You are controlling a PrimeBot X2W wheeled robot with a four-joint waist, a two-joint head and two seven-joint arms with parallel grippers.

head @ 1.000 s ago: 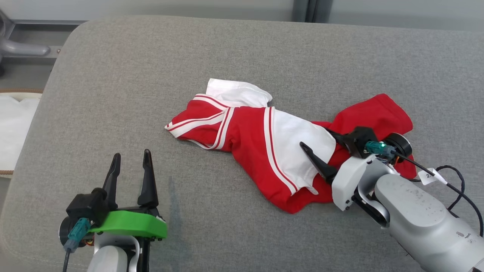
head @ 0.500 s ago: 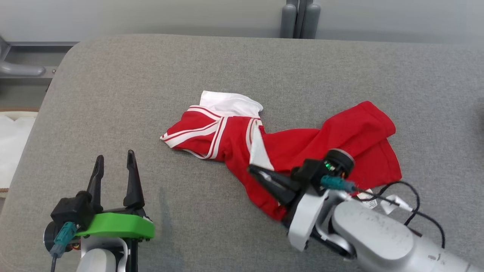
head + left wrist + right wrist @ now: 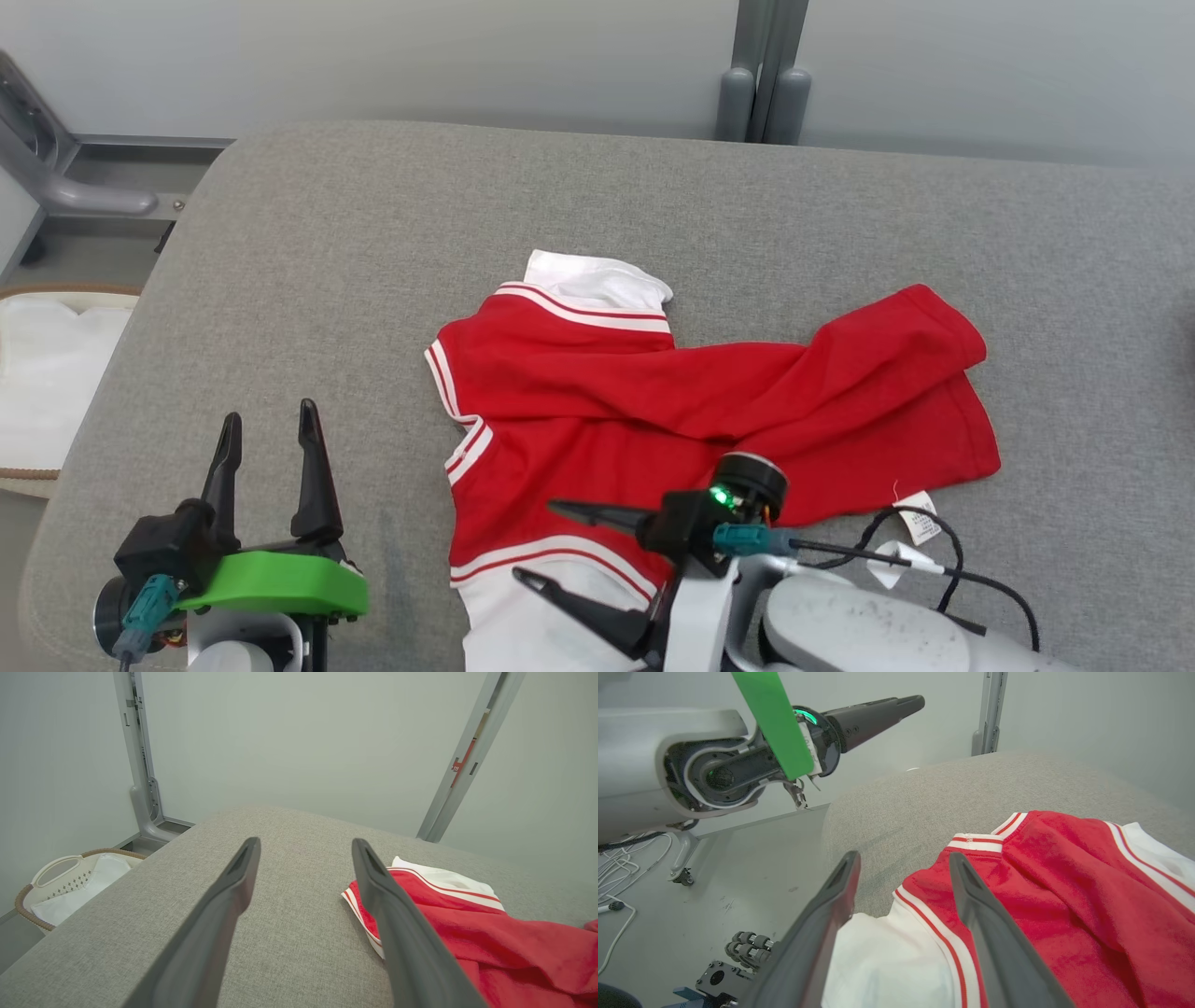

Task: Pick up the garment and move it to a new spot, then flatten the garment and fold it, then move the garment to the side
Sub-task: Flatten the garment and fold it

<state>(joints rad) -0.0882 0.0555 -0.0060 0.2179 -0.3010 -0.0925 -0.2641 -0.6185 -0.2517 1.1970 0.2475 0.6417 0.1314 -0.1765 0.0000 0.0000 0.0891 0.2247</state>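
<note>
The garment [image 3: 709, 401] is red with white stripes and white sleeves, lying roughly spread on the grey padded table [image 3: 327, 233]. One white sleeve reaches the near edge. My right gripper [image 3: 534, 541] hovers open just over that sleeve, fingers pointing left, with nothing pinched. In the right wrist view the right gripper [image 3: 903, 858] has its fingers straddling the striped cuff of the garment [image 3: 1064, 896]. My left gripper [image 3: 266, 420] stands open at the lower left, apart from the cloth. The left wrist view has the left gripper [image 3: 303, 847] over bare table, the garment [image 3: 490, 933] to its right.
A wicker basket [image 3: 47, 373] with white lining sits on the floor off the table's left edge, and the basket [image 3: 70, 882] is seen again at lower left. Grey posts [image 3: 766, 84] stand behind the table. A garment label [image 3: 920, 518] lies by my right wrist's cable.
My right gripper closed on the garment, dragged it toward the near edge and has opened again, leaving the cloth more spread. The head camera shifted. The left gripper stayed open.
</note>
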